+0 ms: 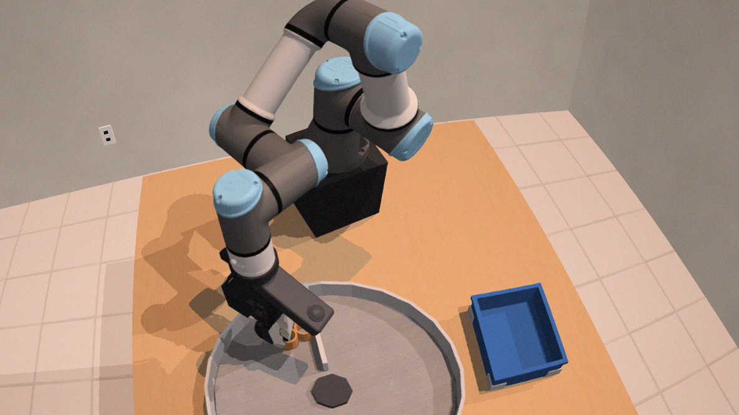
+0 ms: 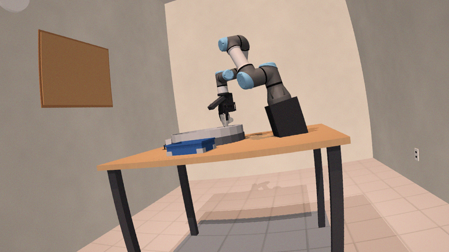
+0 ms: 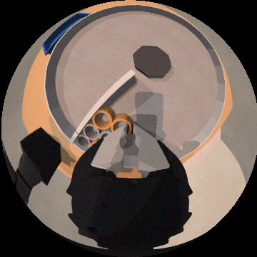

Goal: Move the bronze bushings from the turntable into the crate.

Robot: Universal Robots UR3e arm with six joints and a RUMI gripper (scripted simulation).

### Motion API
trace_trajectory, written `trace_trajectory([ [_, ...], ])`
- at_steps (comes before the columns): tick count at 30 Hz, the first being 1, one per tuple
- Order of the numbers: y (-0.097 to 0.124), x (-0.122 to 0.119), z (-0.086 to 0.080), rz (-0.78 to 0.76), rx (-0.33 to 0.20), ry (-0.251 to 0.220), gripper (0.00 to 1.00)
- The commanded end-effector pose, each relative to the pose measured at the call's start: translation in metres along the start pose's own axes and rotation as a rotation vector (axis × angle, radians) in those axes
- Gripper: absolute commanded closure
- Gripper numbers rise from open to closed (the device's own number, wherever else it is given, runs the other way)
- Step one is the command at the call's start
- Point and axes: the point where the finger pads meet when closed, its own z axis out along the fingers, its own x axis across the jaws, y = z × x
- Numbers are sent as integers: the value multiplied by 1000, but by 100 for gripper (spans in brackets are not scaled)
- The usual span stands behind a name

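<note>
On the worktop (image 1: 427, 209), the turntable (image 1: 449, 349) sits in front of the arm's pedestal (image 1: 355, 200) with the crate (image 1: 551, 320) just beside its right rim, while the pincer (image 3: 126, 137) hangs over a cluster of bushings (image 3: 103, 119) near the rim, beside a divider bar (image 1: 319, 355).

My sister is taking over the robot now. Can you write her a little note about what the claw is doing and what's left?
Claw: shut on a bronze bushing, low over the turntable, near its rim.
A second bronze bushing sits beside it by the pale divider bar; two steel bushings lie next to that.
Blue crate: nothing visible inside.
Done: one bronze gripped.
Left: carry it to the crate, fetch the other bronze, leave the steel.
</note>
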Motion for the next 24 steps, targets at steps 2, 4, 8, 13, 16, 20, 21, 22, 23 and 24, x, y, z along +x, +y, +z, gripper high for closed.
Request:
trace_trajectory([
  [2,0,1,-1,0,0,1,100],
  [4,0,1,-1,0,0,1,100],
  [8,0,1,-9,0,0,1,100],
  [13,0,1,-29,0,0,1,100],
  [16,0,1,-43,0,0,1,100],
  [20,0,1,-54,0,0,1,100],
  [21,0,1,-54,0,0,1,100],
  [22,0,1,-56,0,0,1,100],
  [23,0,1,-59,0,0,1,100],
  [24,0,1,-60,0,0,1,100],
])
